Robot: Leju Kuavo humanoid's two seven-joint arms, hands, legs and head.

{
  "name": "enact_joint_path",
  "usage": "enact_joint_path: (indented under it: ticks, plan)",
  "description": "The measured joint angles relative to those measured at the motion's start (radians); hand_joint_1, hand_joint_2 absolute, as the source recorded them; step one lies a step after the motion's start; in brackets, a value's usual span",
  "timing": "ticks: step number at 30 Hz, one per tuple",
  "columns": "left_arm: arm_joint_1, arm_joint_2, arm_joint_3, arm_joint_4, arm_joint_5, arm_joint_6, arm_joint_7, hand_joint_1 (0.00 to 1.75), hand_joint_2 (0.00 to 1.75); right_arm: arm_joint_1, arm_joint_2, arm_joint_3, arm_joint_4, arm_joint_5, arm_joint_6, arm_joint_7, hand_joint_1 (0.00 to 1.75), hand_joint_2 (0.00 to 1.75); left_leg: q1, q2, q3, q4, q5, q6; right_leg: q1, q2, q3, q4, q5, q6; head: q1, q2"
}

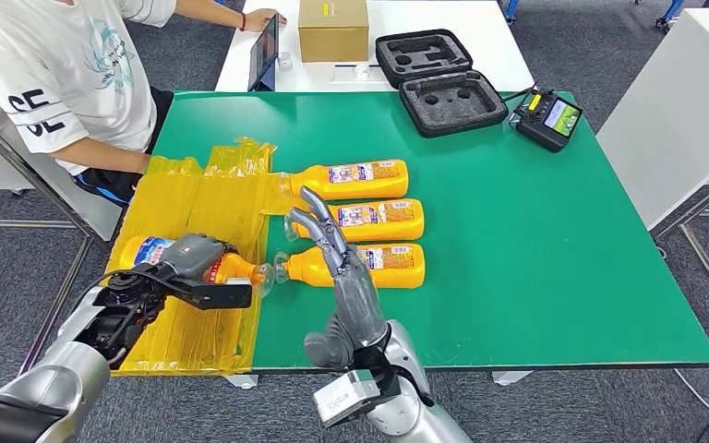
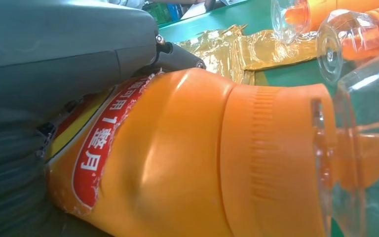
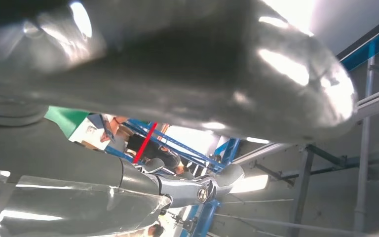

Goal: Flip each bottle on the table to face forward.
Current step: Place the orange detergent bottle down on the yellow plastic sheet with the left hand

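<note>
My left hand (image 1: 192, 263) grips the fourth bottle (image 1: 162, 254) around its body, over the yellow film (image 1: 212, 198) at the table's left. My right hand (image 1: 332, 249) hovers open-fingered above the three-bottle row (image 1: 369, 220). Glossy plastic, likely slick; label band probably grips best.

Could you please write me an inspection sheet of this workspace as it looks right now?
Surface: green table, crumpled yellow film over its left part.
Job's things: three orange bottles lie in a row on the green; a fourth bottle lies on the film.
Clutter: open black foam case, handheld controller.
Hands: left hand grips the fourth bottle; right hand hovers open, fingers spread, over the nearest row bottle.
Cables: a thin one runs from the controller.
Surroundings: seated person, white table with cardboard box and tablet.
</note>
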Motion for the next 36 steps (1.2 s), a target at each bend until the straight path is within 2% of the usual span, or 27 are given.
enact_joint_path:
  ticks: [2,6,7,9,13,17,25,27,29,30,34,36]
  plan:
    - [-0.001,0.000,0.001,0.003,0.002,-0.001,-0.001,1.65,1.75,0.000,0.001,-0.001,0.004,0.000,0.000,0.000,0.00,0.00,0.000,0.000,0.000,0.000,0.000,0.000,0.000,0.000,0.000,0.000,0.000,0.000,0.000,0.000]
    - [-0.005,0.000,0.002,0.008,0.046,-0.036,-0.009,0.07,1.75,0.000,0.002,-0.004,0.009,0.003,0.004,0.000,0.00,0.00,0.000,0.000,0.000,0.000,0.000,0.000,0.000,0.000,0.000,0.000,0.000,0.000,0.000,0.000]
    - [-0.006,0.000,0.003,0.009,0.069,-0.053,-0.012,0.00,1.75,0.000,0.003,-0.005,0.010,0.005,0.006,0.000,0.00,0.00,0.000,0.000,0.000,0.000,0.000,0.000,0.000,0.000,0.000,0.000,0.000,0.000,0.000,0.000]
    - [-0.007,0.000,0.006,0.011,0.114,-0.081,-0.014,0.00,1.75,0.000,0.004,-0.009,0.012,0.010,0.009,0.000,0.00,0.00,0.000,0.000,0.000,0.000,0.000,0.000,0.000,0.000,0.000,0.000,0.000,0.000,0.000,0.000]
    - [-0.007,-0.002,0.006,0.015,0.165,-0.094,-0.002,0.00,0.00,0.001,0.008,-0.019,0.013,0.010,0.026,0.005,0.00,0.00,0.000,0.000,0.000,0.000,0.000,0.000,0.000,0.000,0.000,0.000,0.000,0.000,0.000,0.000]
    - [-0.008,-0.003,0.004,0.021,0.195,-0.098,0.016,0.00,0.00,0.002,0.010,-0.027,0.015,0.003,0.042,0.007,0.00,0.00,0.000,0.000,0.000,0.000,0.000,0.000,0.000,0.000,0.000,0.000,0.000,0.000,0.000,0.000]
    - [-0.025,-0.003,0.022,0.051,0.294,-0.184,0.010,0.00,0.00,0.006,0.012,-0.043,0.026,0.007,0.047,0.012,0.00,0.00,0.000,0.000,0.001,0.000,0.000,0.000,0.000,0.000,0.001,0.000,0.000,0.000,0.000,0.000]
    - [-0.030,-0.003,0.027,0.059,0.312,-0.198,0.011,0.00,0.00,0.006,0.012,-0.046,0.029,0.035,0.046,0.037,0.00,0.87,0.000,0.000,0.002,0.000,0.000,0.000,0.000,0.000,0.002,0.000,0.000,0.000,0.000,0.000]
    - [-0.034,-0.001,0.031,0.067,0.337,-0.216,0.010,0.00,0.00,0.006,0.011,-0.052,0.035,0.106,0.044,0.107,0.00,1.75,0.000,0.000,0.003,0.000,0.000,0.000,0.000,0.000,0.003,0.000,0.000,0.000,0.000,0.000]
    - [-0.034,0.001,0.035,0.069,0.353,-0.225,0.007,0.00,0.00,0.005,0.010,-0.057,0.041,0.168,0.044,0.168,0.00,1.75,0.000,0.000,0.003,0.000,0.000,0.000,0.000,0.000,0.003,0.000,0.000,0.000,0.000,0.000]
    - [-0.029,0.009,0.063,0.074,0.443,-0.275,-0.018,0.00,0.00,0.000,-0.011,-0.112,0.088,0.536,0.051,0.500,0.00,1.75,0.000,0.000,0.005,0.000,0.000,0.000,0.000,0.000,0.006,0.000,0.000,0.000,0.000,0.000]
    - [-0.022,0.013,0.080,0.071,0.487,-0.297,-0.025,0.00,0.00,-0.011,-0.027,-0.148,0.119,0.657,0.060,0.592,0.00,1.75,0.000,0.000,0.006,0.000,0.000,0.000,0.000,0.000,0.006,0.000,0.000,0.000,0.000,0.000]
